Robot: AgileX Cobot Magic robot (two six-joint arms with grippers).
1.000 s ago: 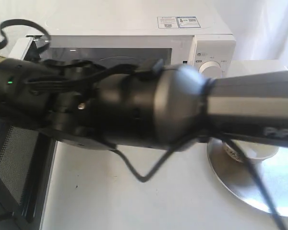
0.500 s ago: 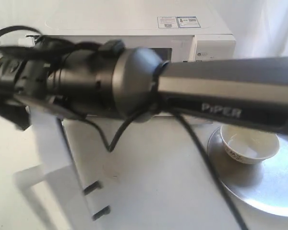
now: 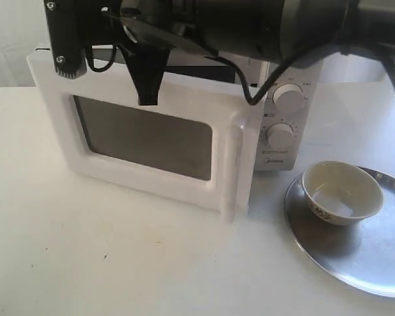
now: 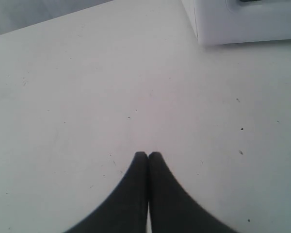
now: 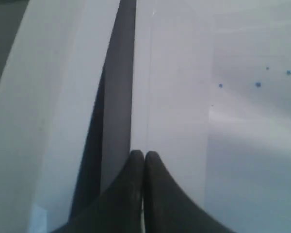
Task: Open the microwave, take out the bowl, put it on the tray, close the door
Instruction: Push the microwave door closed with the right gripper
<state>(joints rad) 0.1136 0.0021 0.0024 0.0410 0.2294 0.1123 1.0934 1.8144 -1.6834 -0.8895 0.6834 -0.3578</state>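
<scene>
The white microwave [image 3: 284, 153] stands at the back, and its door [image 3: 204, 105] is swung almost to, the handle [image 3: 232, 172] side still standing out a little. My right gripper [image 3: 148, 99] reaches across from the right. It is shut and empty, its tips against the door's upper front. In the right wrist view the right gripper [image 5: 144, 154] lies on the door's [image 5: 174, 97] white top, next to a dark gap. The cream bowl [image 3: 342, 192] sits upright on the silver tray [image 3: 355, 266]. My left gripper [image 4: 148, 155] is shut over bare table.
The table [image 3: 118, 263] in front of the microwave is white. A corner of the microwave [image 4: 242, 22] shows beyond the left gripper. The right arm [image 3: 263, 26] spans the top of the exterior view, with a cable hanging by the dials [image 3: 288, 96].
The door has swung from wide open at the left to nearly closed. The right arm moved with it, back toward the microwave, uncovering the table and tray.
</scene>
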